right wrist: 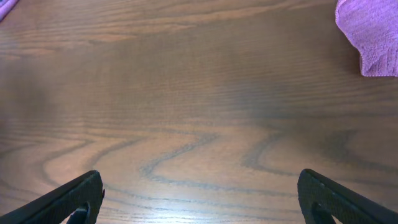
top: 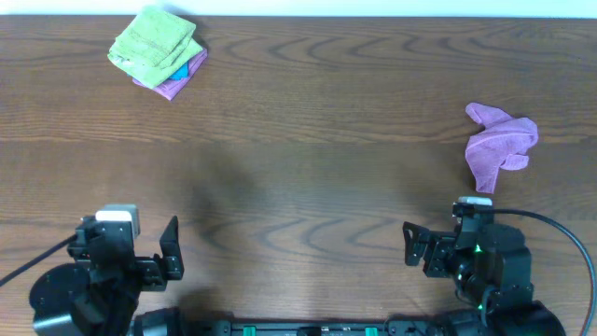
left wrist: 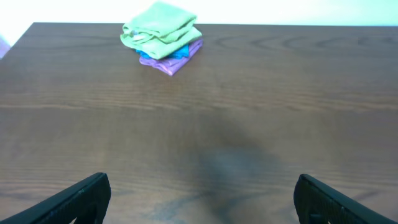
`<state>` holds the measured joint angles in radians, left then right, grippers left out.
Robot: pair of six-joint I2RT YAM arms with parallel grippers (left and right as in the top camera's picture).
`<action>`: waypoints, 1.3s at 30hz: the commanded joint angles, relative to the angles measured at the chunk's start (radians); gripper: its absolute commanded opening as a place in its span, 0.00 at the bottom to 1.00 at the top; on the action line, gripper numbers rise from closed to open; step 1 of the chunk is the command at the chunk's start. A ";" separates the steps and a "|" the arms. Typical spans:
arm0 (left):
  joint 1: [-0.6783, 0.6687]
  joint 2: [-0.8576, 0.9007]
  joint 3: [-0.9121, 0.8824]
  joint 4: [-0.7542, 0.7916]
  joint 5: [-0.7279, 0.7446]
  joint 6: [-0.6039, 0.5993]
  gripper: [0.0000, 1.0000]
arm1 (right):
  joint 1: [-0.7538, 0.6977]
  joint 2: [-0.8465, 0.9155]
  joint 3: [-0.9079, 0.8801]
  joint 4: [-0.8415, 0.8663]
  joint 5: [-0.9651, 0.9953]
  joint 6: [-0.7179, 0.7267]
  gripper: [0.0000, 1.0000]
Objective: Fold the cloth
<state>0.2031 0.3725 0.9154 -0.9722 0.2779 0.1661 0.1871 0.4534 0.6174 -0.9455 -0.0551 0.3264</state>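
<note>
1. Cloth point(top: 499, 145) and all else lie on the table point(top: 308, 140), a wide wood top, bare through its middle
2. At the far left corner sits the stack point(top: 157, 51) of folded pieces, green over blue over purple, well apart from both arms
3. Cloth itself, purple and crumpled, lies unfolded on the right side, with its long axis running roughly away from the robot. It is ahead of the right gripper point(right wrist: 199, 183) and a little to its right, near but not touching. It is well apart from the left gripper point(left wrist: 202, 186), so I judge the right arm should reach first
4. On the right gripper the fingers stand wide apart, holding nothing
5. On the left gripper the fingers are likewise spread and empty, facing the stack
</note>
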 commanded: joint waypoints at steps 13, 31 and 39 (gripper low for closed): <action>0.006 -0.256 -0.330 0.104 0.003 0.022 0.95 | -0.005 -0.006 -0.003 0.002 -0.002 0.010 0.99; -0.089 -0.369 -0.557 0.143 -0.053 0.150 0.95 | -0.005 -0.006 -0.003 0.002 -0.001 0.010 0.99; -0.102 -0.369 -0.621 0.143 -0.053 0.198 0.95 | -0.005 -0.006 -0.003 0.002 -0.002 0.010 0.99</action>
<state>0.1116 0.0109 0.3050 -0.8318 0.2314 0.3290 0.1871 0.4530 0.6174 -0.9451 -0.0551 0.3267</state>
